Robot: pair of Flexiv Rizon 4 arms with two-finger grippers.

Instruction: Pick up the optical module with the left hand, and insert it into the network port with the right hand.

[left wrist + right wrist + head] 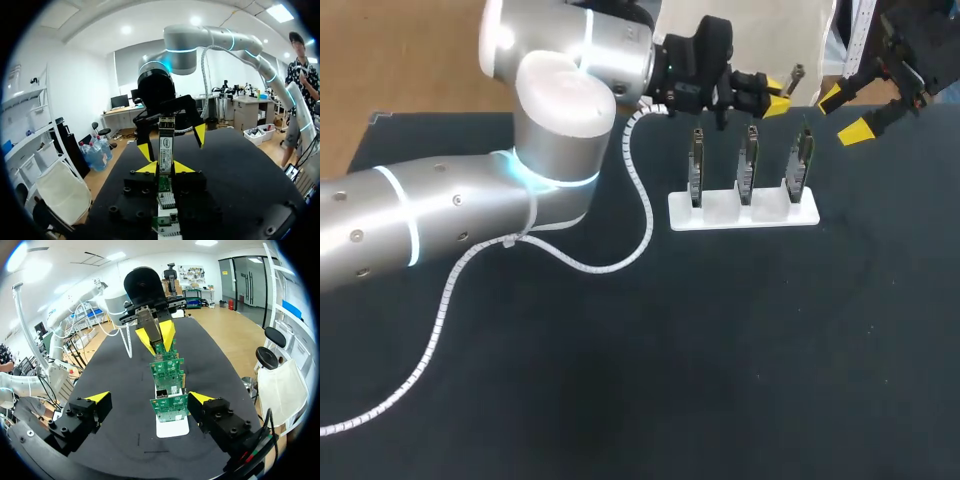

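- The left hand [777,96] hangs over the far edge of the bench [720,350]. Its yellow tips are clamped on the optical module [166,142], which sticks out past them.
- The right hand [843,114] faces it from near the far right corner, fingers spread wide, gripping nothing and not touching the module.
- Under the two hands, a white stand [720,216] sits close to the far edge and carries three network cards [748,160] on edge in a row.
- A white coiled cable [645,215] trails off the left arm across the bench.
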